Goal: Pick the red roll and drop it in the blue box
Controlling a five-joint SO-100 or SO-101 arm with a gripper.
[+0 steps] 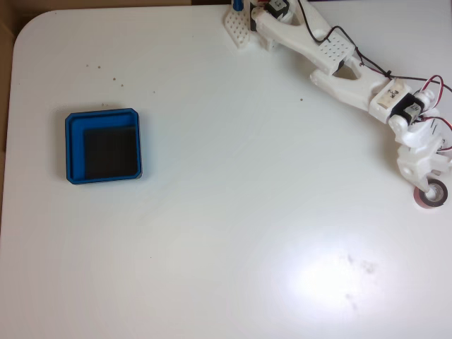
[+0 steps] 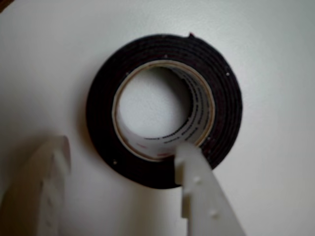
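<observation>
red roll (image 2: 165,110) flat on table (image 1: 226,212) | end effector (image 2: 123,147) spread wide, 1 finger (image 2: 197,191) over its rim | blue box (image 1: 103,145) well apart

At the right edge of the fixed view, the gripper (image 1: 429,189) covers part of the red roll (image 1: 432,195). In the wrist view, 2 fingers (image 2: 199,196) are cut off by the bottom edge, the left 1 blurred.
</observation>
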